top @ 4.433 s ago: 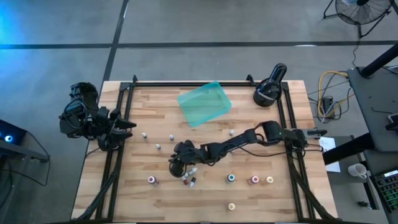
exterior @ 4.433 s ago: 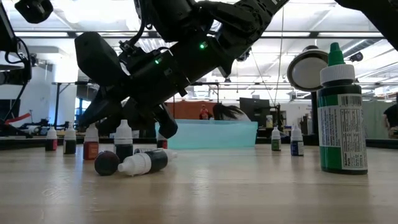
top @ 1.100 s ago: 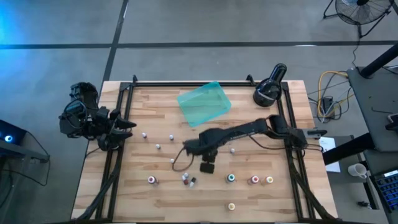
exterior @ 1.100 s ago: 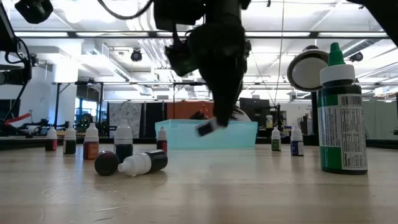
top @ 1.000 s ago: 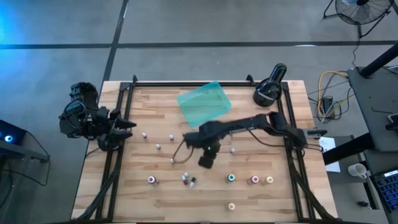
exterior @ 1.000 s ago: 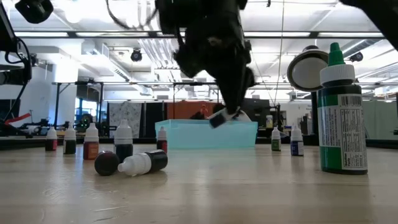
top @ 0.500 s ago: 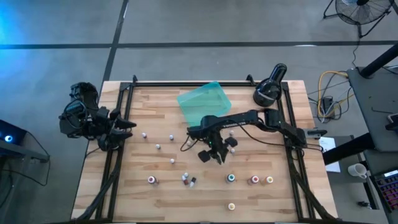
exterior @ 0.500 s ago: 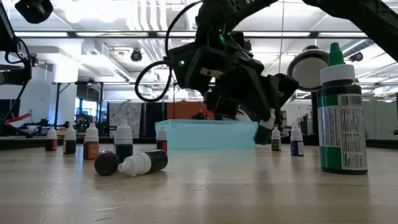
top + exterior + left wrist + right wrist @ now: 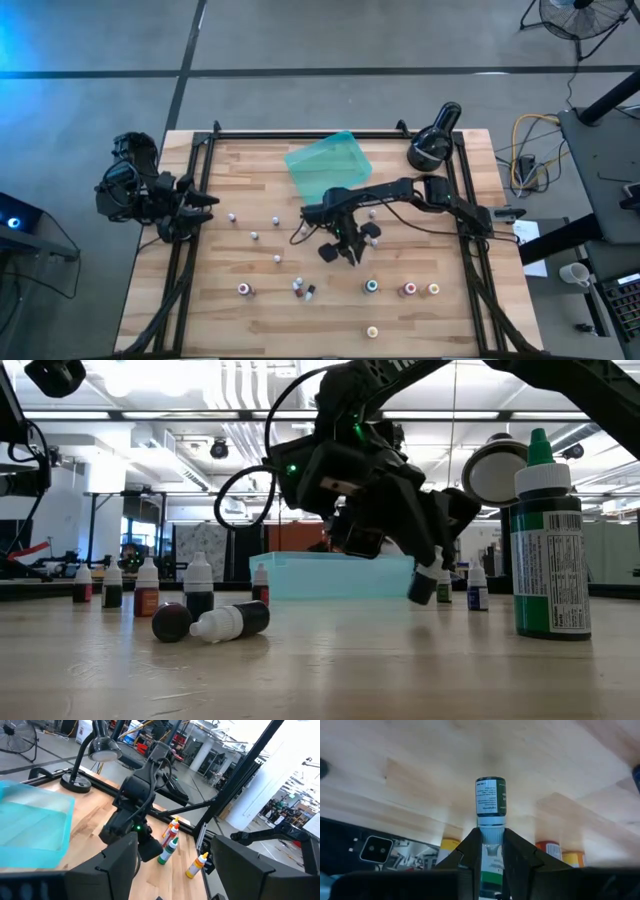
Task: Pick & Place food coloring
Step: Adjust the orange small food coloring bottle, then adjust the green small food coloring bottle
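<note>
A: Where's the food coloring right now?

B: One dark green bottle (image 9: 490,796) is pinched by its white cap between the fingers (image 9: 465,851) of the right hand (image 9: 425,582). It hangs tilted, base downward, just above the bare wood and not touching it, near the middle of the table (image 9: 250,320).

A: And the rest of the set?

B: Mostly standing, spaced out. Seen from above, a few bottles (image 9: 303,290) sit toward the near edge, a row of three (image 9: 402,289) stands to the right, one yellow cap (image 9: 373,332) is alone by the edge, and small ones dot the left half. At table level, two of them (image 9: 225,622) lie on their sides.

A: Anything in the teal tray (image 9: 328,166)?

B: I see nothing in it from above, though its walls are translucent, so I wouldn't swear to it. I'd judge the job is well along: one bottle lifted and in transit, only a couple still lying down.

A: How far is the carried bottle from the tray?

B: Near, but short of it, on the side toward the table's middle.

A: The other arm?

B: The left hand (image 9: 195,204) waits at the table's left edge, fingers spread, holding nothing.
</note>
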You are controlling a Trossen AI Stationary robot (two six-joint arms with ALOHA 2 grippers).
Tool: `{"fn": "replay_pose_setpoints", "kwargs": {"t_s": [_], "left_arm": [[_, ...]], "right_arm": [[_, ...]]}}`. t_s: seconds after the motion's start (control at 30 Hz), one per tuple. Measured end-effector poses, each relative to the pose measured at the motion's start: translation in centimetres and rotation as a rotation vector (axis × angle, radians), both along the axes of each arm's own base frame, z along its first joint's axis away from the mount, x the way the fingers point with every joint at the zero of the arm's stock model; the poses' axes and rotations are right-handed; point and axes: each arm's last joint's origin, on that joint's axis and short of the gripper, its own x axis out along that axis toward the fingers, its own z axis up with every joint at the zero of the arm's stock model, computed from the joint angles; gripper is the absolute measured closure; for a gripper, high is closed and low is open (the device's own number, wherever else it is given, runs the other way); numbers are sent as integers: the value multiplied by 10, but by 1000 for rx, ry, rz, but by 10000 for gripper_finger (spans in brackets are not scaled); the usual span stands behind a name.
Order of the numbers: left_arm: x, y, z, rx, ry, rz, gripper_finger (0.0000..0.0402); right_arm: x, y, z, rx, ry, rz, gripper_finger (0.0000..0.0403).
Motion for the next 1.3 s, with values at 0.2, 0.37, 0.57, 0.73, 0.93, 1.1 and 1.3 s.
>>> {"fn": "replay_pose_setpoints", "kwargs": {"t_s": [0.2, 0.37, 0.57, 0.73, 0.93, 1.1, 1.3], "left_arm": [[0, 0, 0, -1, 1, -4, 177], [0, 0, 0, -3, 1, -4, 177], [0, 0, 0, -3, 1, -4, 177], [0, 0, 0, -3, 1, -4, 177], [0, -1, 0, -5, 3, -15, 177], [0, -1, 0, -4, 3, -14, 177], [0, -1, 0, -4, 3, -14, 177]], "right_arm": [[2, -1, -2, -1, -34, 1, 343], [3, -1, -2, -1, -34, -1, 318], [3, -2, -2, 0, -31, -9, 306], [3, -3, -2, 0, -35, -12, 307], [4, -4, 0, -1, -54, -2, 307], [10, -4, 12, -28, -105, 8, 307], [25, -5, 39, -36, -260, 50, 307]]}}
